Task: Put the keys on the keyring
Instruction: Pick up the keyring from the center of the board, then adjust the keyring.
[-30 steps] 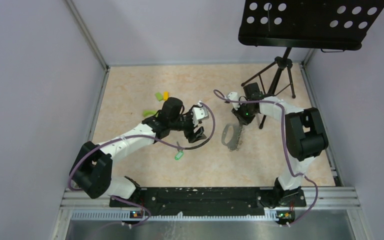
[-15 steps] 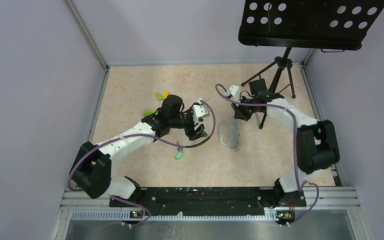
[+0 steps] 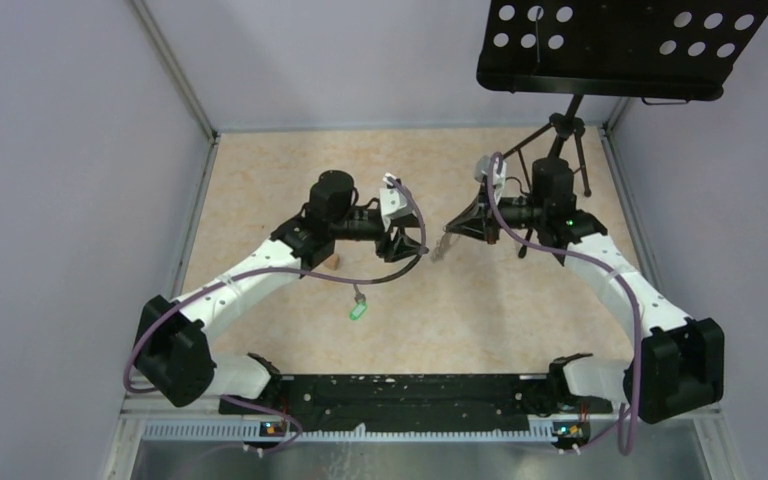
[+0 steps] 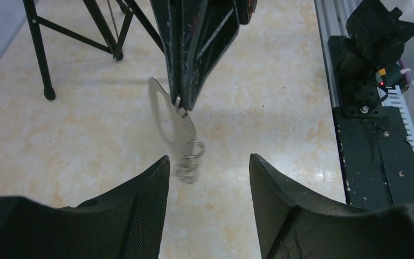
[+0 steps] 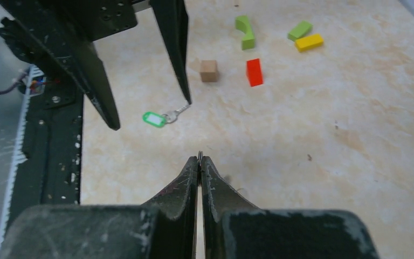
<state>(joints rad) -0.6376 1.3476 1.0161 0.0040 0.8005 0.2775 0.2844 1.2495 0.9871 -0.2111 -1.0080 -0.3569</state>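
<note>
The keyring (image 4: 185, 135) hangs blurred at centre of the left wrist view, its lower end unresolved. The right gripper (image 4: 186, 103) is clamped on its top. The left gripper (image 4: 208, 159) faces it tip to tip, jaws apart, empty. One key (image 5: 175, 113), green tag (image 5: 152, 118) unreadable, lies on the table (image 5: 302, 135), centre-left of the right wrist view.

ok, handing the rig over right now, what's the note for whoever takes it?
Right tool: shut, pinching the keyring by its upper edge; it hangs above the table.
Left tool: open, empty, facing the keyring.
Green-tagged key: flat on the table, apart from both tools.
Done: keyring picked up.
To do: grab that key, thread it on. Small bits at the keyring's lower end are blurred, can't identify them.
</note>
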